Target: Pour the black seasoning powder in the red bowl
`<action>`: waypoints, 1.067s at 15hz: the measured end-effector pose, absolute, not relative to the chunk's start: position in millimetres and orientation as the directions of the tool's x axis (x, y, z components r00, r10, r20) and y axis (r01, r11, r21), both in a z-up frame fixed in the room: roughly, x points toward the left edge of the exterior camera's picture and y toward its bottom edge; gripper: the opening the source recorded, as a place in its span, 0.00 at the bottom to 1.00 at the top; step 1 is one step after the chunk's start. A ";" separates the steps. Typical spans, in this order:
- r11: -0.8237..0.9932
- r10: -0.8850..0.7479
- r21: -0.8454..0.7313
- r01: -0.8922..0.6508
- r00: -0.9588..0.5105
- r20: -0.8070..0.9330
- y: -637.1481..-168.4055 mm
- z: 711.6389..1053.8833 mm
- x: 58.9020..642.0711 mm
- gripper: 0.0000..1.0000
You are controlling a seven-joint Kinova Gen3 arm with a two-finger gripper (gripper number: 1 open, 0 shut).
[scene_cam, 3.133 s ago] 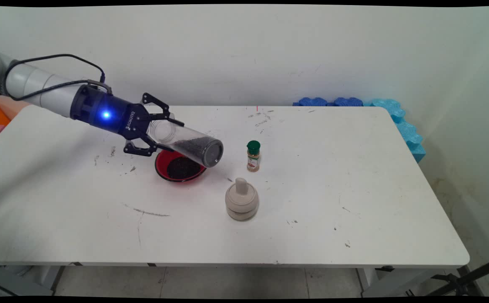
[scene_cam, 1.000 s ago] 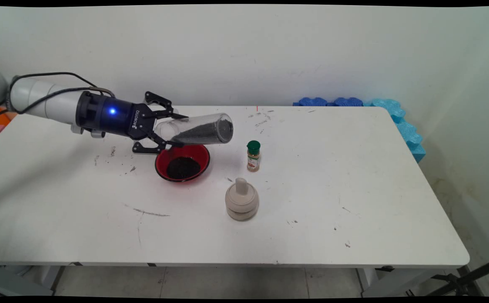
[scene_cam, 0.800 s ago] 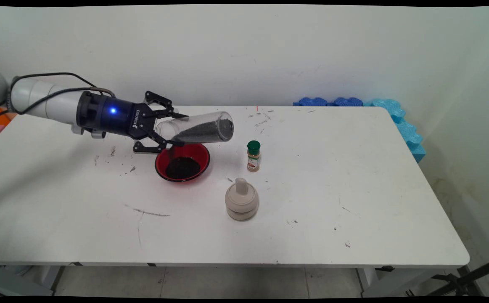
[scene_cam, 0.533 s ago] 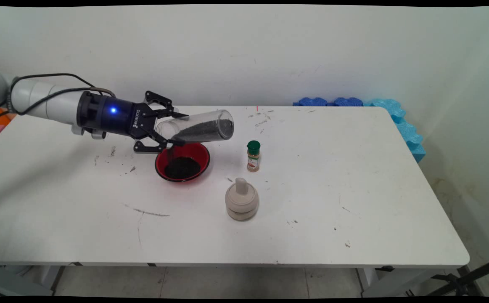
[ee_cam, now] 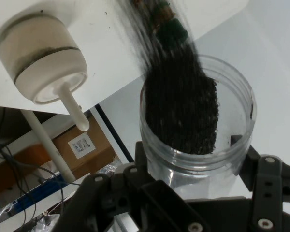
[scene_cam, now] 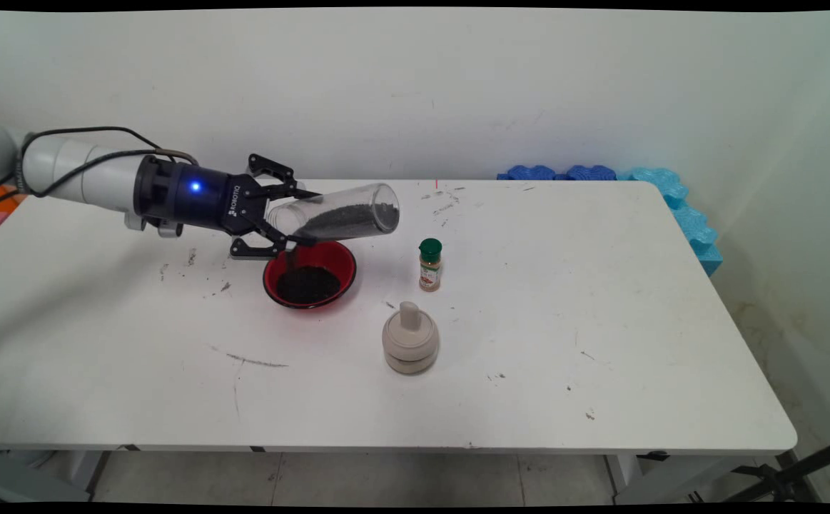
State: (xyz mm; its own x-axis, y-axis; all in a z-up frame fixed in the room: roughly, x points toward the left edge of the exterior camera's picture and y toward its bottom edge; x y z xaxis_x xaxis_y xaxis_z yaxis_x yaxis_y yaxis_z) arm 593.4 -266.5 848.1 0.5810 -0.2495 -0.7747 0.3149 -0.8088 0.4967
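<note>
The fingers are closed on the mouth end of a clear jar, one above and one below it, and grip its wall from both sides. The jar is held off the tabletop, roughly level, with its closed base raised slightly and pointing towards the right edge. Dark grains lie along its lower wall. A thin dark stream drops from the mouth end into the red bowl directly beneath. The bowl stands left of centre, towards the far edge, and already contains a dark heap. To the right of the bowl, standing apart from it, is an upright spice bottle with a green cap. A round beige container with a knob stands nearer the front edge. Blue foam pieces line the far right corner. The jar's rim is masked by the fingers in the main view. In the hand view the grains cover most of the jar's interior. The bottle's label cannot be read.
</note>
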 end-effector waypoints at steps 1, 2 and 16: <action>-0.808 -0.249 0.496 0.316 0.580 -0.775 -266.8 848.0 593.2 0.00; -0.808 -0.249 0.496 0.318 0.580 -0.776 -267.2 847.8 592.9 0.00; -0.806 -0.244 0.492 0.330 0.573 -0.783 -268.2 846.3 592.6 0.00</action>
State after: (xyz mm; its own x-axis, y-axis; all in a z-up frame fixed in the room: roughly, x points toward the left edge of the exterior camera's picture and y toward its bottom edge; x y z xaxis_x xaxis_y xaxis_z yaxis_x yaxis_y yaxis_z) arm 592.6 -268.2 846.3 0.5730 -0.2436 -0.7826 0.3296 -0.8057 0.4921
